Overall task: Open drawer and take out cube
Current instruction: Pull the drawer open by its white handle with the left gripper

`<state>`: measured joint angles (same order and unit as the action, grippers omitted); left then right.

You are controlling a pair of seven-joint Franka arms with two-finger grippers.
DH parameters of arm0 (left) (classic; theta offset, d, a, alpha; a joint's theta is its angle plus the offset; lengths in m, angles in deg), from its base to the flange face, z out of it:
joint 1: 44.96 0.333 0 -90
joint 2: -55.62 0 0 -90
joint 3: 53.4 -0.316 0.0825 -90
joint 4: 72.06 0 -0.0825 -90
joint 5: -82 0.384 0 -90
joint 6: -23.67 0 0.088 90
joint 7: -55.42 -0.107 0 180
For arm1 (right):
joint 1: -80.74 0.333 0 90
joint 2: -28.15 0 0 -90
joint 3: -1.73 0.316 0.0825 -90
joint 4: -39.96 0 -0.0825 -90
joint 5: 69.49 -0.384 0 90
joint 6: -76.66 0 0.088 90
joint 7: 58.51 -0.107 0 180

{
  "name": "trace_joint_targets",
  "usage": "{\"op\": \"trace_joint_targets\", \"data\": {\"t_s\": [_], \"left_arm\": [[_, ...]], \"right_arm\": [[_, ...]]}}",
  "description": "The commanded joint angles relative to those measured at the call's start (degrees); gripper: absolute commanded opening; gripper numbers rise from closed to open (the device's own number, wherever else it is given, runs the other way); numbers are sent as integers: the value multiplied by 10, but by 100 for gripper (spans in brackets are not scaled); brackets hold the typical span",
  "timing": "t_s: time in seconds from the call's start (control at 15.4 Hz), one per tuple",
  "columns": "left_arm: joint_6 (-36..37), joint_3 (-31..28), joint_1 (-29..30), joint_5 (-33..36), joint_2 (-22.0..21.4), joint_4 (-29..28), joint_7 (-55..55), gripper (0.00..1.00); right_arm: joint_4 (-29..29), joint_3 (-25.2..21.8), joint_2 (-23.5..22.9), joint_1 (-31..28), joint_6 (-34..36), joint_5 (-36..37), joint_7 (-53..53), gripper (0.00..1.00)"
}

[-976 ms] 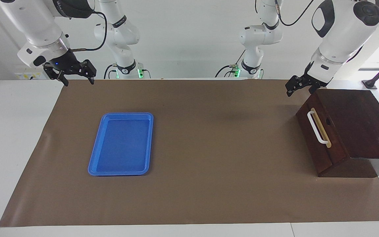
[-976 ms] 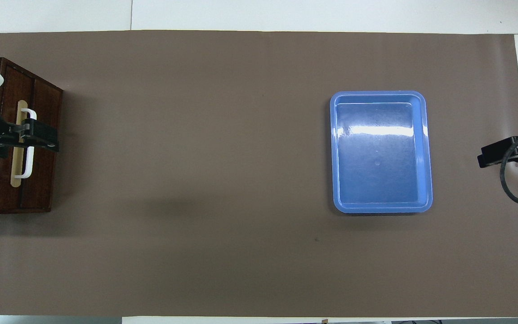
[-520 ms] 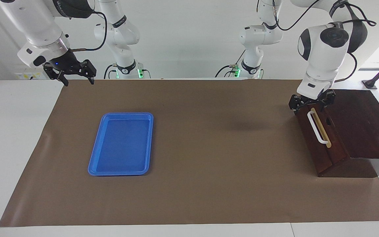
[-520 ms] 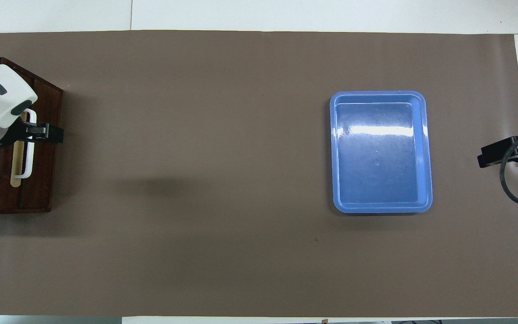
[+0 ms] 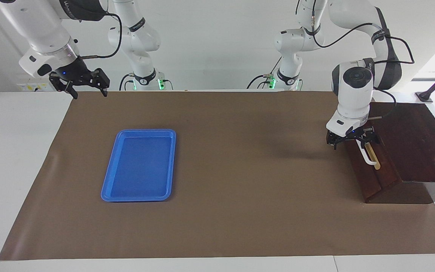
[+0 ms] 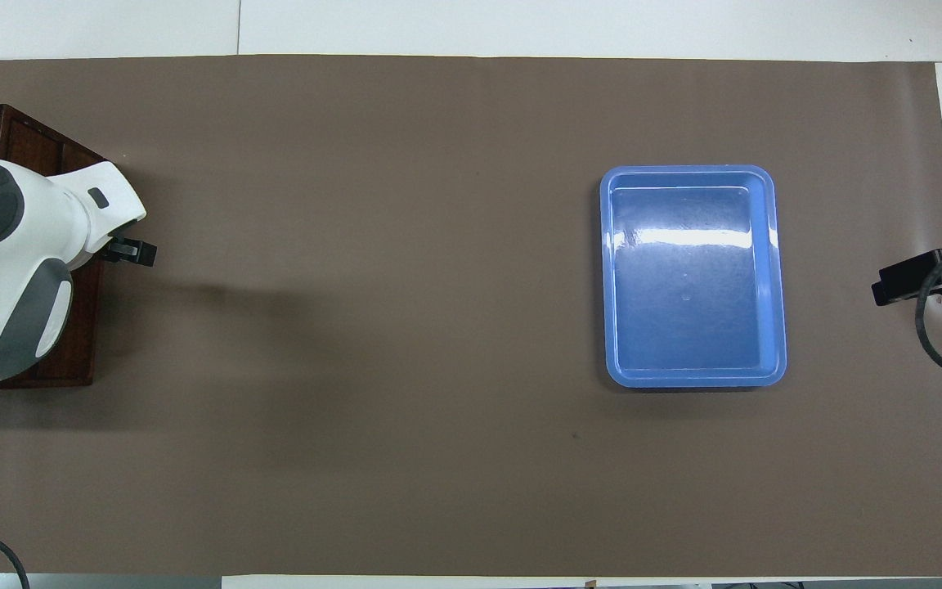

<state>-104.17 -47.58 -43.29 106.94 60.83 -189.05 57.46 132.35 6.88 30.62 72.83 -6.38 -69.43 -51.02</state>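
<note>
The dark brown drawer is shut, at the left arm's end of the table. Its white bar handle shows on the tan strip; the handle's end nearer the robots is covered by my left gripper. That gripper is low at the drawer front, fingers spread on either side of the handle's end. In the overhead view the left arm covers most of the drawer, and only a black tip of the left gripper shows. My right gripper waits open above the table's corner, empty. The yellow cube is hidden.
A blue plastic tray lies empty on the brown mat toward the right arm's end of the table; it also shows in the overhead view. The right gripper hangs over the mat's edge beside it.
My left arm has swung down from above the cabinet's near corner to the drawer front, and its gripper now sits at the handle. The right arm has not moved.
</note>
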Motion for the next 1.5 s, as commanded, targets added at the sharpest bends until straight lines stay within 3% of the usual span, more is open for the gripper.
{"op": "trace_joint_targets", "data": {"t_s": [0.0, 0.2, 0.72, 0.85, 1.04, 1.43], "left_arm": [[-57, -2, 19, 11, -8, -39, -19, 100], [-59, -1, 27, 41, 1, -38, -20, 100], [-93, 0, 42, 41, 10, -41, -27, 100], [-94, 3, 27, 40, 12, -42, 8, 100], [-82, 3, -52, 28, 10, -41, 134, 100], [-50, 3, -128, -60, 13, -18, 255, 100]], "right_arm": [[-5, 5, -3, -12, -21, 10, 20, 100], [-4, 4, -3, -11, -31, 10, 19, 100], [7, 4, 1, -16, -43, 9, 18, 100], [9, 4, 2, -18, -50, 10, 19, 100], [9, 3, 1, -18, -53, 11, 19, 100], [4, 3, -4, -39, -134, 7, 19, 100]]}}
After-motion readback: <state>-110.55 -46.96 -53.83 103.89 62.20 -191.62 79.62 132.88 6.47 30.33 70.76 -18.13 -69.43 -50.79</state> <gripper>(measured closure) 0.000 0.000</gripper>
